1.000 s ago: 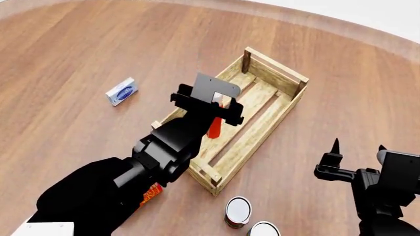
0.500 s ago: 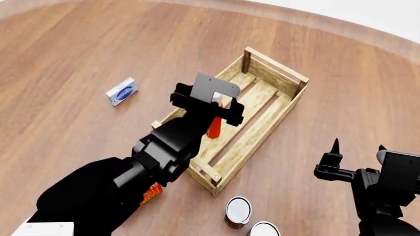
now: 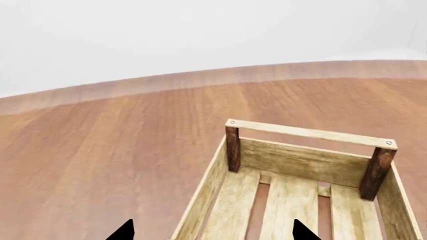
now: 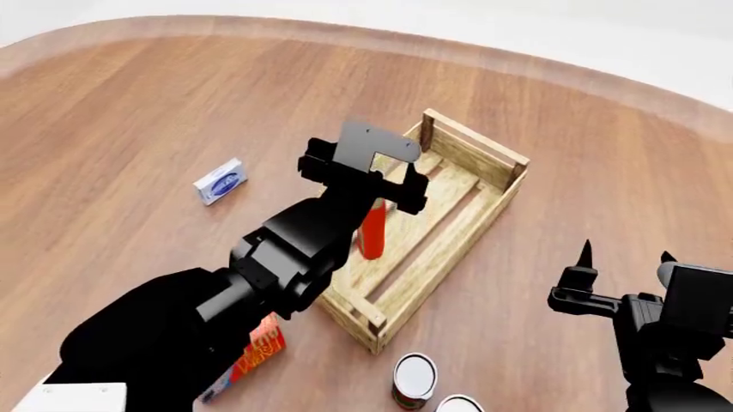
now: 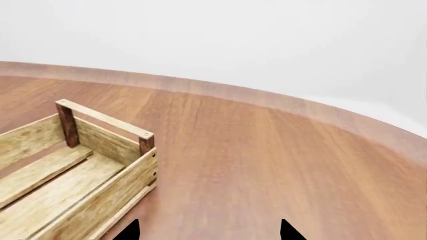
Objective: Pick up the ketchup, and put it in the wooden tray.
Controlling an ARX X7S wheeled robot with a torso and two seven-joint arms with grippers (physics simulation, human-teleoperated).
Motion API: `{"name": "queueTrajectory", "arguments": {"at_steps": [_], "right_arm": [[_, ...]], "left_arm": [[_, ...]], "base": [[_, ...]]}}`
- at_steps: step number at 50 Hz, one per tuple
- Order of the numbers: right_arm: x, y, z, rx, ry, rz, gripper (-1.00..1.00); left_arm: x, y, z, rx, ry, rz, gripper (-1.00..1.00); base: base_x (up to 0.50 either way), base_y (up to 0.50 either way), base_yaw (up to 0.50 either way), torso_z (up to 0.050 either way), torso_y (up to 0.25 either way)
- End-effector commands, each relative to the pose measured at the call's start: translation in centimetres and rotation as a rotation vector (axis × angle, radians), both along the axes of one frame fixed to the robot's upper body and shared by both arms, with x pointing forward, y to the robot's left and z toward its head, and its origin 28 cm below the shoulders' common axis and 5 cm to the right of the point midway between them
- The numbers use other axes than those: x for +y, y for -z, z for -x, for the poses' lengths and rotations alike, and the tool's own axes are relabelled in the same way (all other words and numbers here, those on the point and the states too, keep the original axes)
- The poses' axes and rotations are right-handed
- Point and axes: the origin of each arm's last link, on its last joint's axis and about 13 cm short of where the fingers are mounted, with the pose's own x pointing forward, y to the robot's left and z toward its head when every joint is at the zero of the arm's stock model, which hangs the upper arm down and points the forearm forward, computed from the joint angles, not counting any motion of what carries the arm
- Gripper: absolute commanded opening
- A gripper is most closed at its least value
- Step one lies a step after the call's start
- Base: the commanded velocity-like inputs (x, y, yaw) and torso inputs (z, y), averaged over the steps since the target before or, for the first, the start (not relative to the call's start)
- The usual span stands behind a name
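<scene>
The wooden tray [image 4: 499, 190] lies on the table ahead of me; it also shows in the left wrist view [image 3: 312, 133] and the right wrist view [image 5: 104, 118]. The ketchup [image 4: 372, 232], a slim orange-red bottle, sits inside the tray's near half, just below my left gripper [image 4: 373, 187]. Its cap is hidden by the gripper. In the left wrist view my left gripper [image 3: 213, 234] is open, with only tray slats between the tips and no ketchup in view. My right gripper [image 4: 626, 254] is open and empty to the right of the tray; it also shows in the right wrist view [image 5: 208, 233].
A small blue-and-white box [image 4: 220, 181] lies left of the tray. A red-and-orange box [image 4: 254, 356] lies partly under my left arm. Two cans [image 4: 414, 376] stand by the tray's near corner. The table's curved edge [image 4: 596, 81] runs along the back.
The head view has shifted, so the tray and boxes sit differently in the picture. More of the ketchup shows below the left gripper. The right arm has not moved.
</scene>
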Motion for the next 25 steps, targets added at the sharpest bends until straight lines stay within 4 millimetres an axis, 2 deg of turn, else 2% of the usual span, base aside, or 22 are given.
{"name": "queueTrajectory", "arguments": {"at_steps": [1, 16, 25], "right_arm": [[0.0, 0.0, 0.0, -0.005, -0.002, 0.000, 1.00], [0.0, 0.0, 0.0, -0.013, -0.007, 0.001, 1.00], [0.0, 0.0, 0.0, -0.022, -0.014, 0.005, 1.00]], "left_arm": [[0.0, -0.3, -0.1, -0.005, 0.003, 0.000, 1.00], [0.0, -1.1, -0.3, -0.020, 0.002, 0.009, 1.00], [0.0, -2.3, -0.6, -0.043, 0.003, 0.027, 1.00]], "base": [[0.00, 0.00, 0.00, -0.008, 0.139], [0.00, 0.00, 0.00, -0.009, 0.139], [0.00, 0.00, 0.00, -0.010, 0.155]]}}
